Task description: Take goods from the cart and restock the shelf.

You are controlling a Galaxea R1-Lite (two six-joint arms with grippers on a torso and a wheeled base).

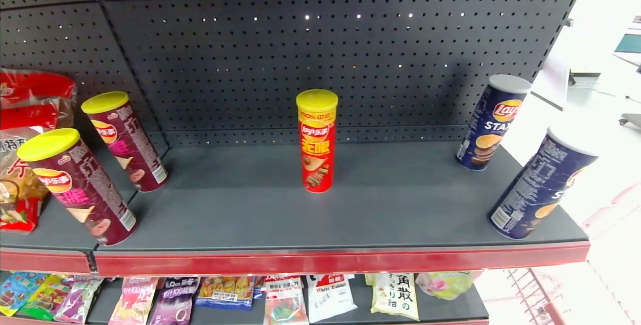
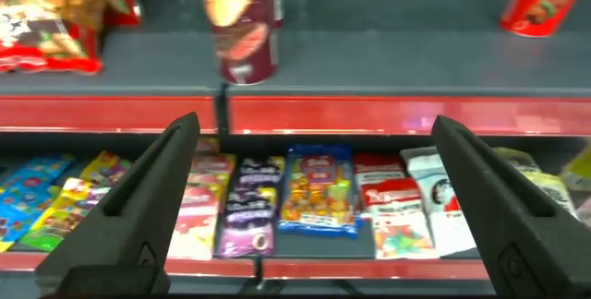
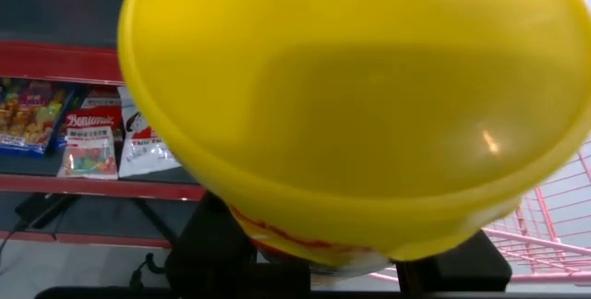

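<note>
Yellow-lidded can (image 3: 351, 105) sits right up against the right wrist camera. The right gripper (image 3: 323, 267) looks to be pinching it low on the body, down beside the cart (image 3: 554, 230), so the task's thing is in hand and not yet on the shelf (image 1: 350, 260).

Going left to right across the head view, there are red snack bags (image 1: 30, 109), two maroon cans (image 1: 75, 185), one red can (image 1: 316, 139) alone in the middle, then two blue cans (image 1: 543, 185), the nearer one close to the front right corner.

The left gripper (image 2: 305, 197) hangs with its fingers (image 2: 138, 207) spread wide and nothing between them, facing the shelf's red lip.

As I see it, the main danger is a blind set-down. The lid blocks most of what the right wrist camera sees, so the can could clip the red lip on the way up or bump a standing can. The nearer blue can is the likeliest to go over the edge. These are tall, narrow tubes, and one set down tilted would probably tip and roll.

The head view lays out the open gaps on either side of the red can. The left wrist view gives the lower tier's candy packets (image 2: 319, 193) and shows the front maroon can just behind the lip. The right wrist view gives the grip itself.
</note>
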